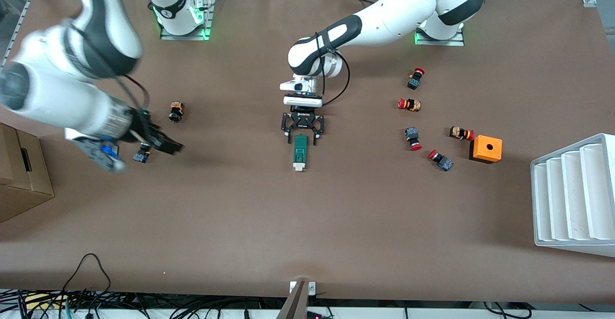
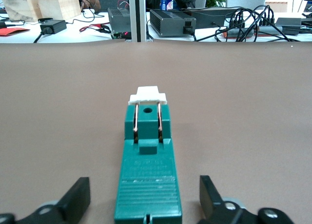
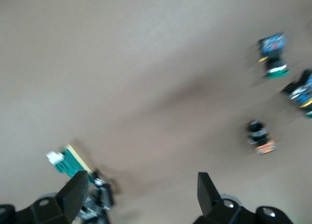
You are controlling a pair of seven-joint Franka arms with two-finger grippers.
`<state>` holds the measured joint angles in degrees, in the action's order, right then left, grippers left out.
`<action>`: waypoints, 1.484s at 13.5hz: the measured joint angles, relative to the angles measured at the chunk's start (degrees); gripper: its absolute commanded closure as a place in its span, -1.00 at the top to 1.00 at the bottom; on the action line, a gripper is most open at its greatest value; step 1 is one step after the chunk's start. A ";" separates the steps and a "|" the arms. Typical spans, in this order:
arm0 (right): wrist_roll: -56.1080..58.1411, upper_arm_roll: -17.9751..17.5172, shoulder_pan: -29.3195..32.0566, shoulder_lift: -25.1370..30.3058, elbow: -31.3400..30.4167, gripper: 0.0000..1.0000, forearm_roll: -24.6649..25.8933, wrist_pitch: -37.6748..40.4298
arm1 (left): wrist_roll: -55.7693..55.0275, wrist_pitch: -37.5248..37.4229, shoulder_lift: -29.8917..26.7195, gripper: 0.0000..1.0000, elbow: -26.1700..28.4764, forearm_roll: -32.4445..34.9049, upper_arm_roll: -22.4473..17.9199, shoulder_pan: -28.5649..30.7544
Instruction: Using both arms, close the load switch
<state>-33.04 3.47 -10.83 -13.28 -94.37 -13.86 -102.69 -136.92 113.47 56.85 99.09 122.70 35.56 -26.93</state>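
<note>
1. The left gripper (image 1: 302,139) is down at the table in the middle of it, its two black fingers (image 2: 78,197) spread wide on either side of the base end of the load switch, with a clear gap on each side and no contact.
2. The load switch (image 1: 300,153), a small narrow dark-green rectangular plastic block with a white tab (image 2: 147,94) at one end, lies flat on the brown table (image 1: 307,223). Its tab end points toward the front camera.
3. The right gripper (image 1: 166,145) hangs well above the right arm's end of the table, jaws wide apart and empty; it is blurred, so its exact height is hard to judge.
4. Below it sits a small dark push button (image 1: 142,154), and another (image 1: 176,111) lies farther from the front camera.
5. Toward the left arm's end, several red-capped push buttons (image 1: 409,104) are scattered near an orange box with a round hole (image 1: 486,149).
6. A white ribbed tray (image 1: 571,199) stands at that end's edge, and a cardboard box (image 1: 19,175) at the right arm's end.
</note>
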 measured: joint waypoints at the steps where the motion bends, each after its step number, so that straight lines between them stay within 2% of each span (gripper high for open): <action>1: 5.52 0.01 1.99 2.52 -1.77 0.98 0.85 1.24 | 0.24 0.04 -0.01 1.00 -0.19 0.00 0.47 0.14; 5: 24.04 -0.06 6.98 12.40 -10.09 0.98 9.49 2.62 | 3.60 0.05 -0.32 1.00 -0.85 -2.92 3.60 1.24; 8: 31.90 -0.07 8.06 16.10 -12.85 0.98 14.76 2.06 | 6.86 0.05 -1.89 1.00 -1.31 -6.34 4.94 1.87; 11: 34.23 -0.55 7.98 15.80 -12.83 0.98 15.08 -0.93 | 12.23 0.07 -4.06 1.00 -1.50 -12.34 6.95 3.26; 15: 34.31 -1.29 7.31 14.30 -11.37 0.98 15.27 -2.22 | 23.37 0.20 -8.39 1.00 -2.28 -24.39 9.56 5.04; 20: 34.41 -1.26 7.29 12.82 -8.04 0.98 15.35 -1.14 | 41.45 0.55 -14.31 1.00 -8.71 -44.26 10.33 5.87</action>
<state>1.37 2.21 -3.54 -0.47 -102.41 1.49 -103.82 -95.46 114.02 42.53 90.38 78.45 45.89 -21.06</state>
